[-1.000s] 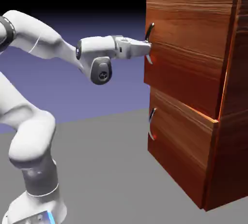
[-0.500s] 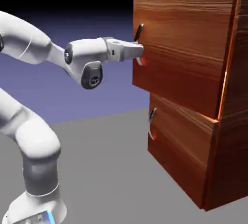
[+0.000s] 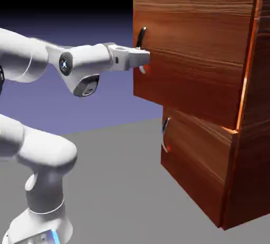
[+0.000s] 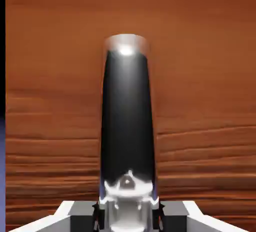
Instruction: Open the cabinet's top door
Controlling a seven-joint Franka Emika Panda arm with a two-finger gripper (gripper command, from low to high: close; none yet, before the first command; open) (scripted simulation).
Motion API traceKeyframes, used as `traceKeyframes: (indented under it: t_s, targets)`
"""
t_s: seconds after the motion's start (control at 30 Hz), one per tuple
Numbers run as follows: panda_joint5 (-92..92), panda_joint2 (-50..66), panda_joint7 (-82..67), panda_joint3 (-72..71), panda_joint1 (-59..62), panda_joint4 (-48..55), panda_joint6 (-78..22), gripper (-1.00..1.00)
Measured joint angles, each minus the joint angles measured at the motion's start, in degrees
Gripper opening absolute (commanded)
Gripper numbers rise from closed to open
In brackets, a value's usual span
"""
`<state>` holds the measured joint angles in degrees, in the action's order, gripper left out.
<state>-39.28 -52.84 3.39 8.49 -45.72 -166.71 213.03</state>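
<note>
The reddish-brown wood-grain cabinet stands at the right of the exterior view. Its top door juts out to the left, well past the lower panel. My gripper is shut on the top door's curved metal handle, at its lower part. In the hand view the handle rises as a dark glossy bar from between my fingertips, with the gripper closed around its base and the door's wood filling the background.
The lower panel's own handle hangs free below. Grey floor stretches between the robot's base and the cabinet. An orange gap shows along the cabinet's corner behind the pulled-out door.
The arm has drawn back to the left, and the top door has come out with it, step by step. The grip on the handle has stayed shut.
</note>
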Motion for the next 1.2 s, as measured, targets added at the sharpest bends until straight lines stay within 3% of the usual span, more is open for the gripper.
traceKeyframes:
  t_s: [0.27, 0.77, 1.2]
  targets:
    - [-14.9, -8.4, -19.2, 3.5, -10.7, 0.1, 0.6, -1.00]
    - [-19.7, -31.6, -23.8, -2.0, 13.9, -6.3, -36.5, -1.00]
    - [-5.8, -46.2, -21.7, 13.6, 31.2, -6.5, -68.9, -1.00]
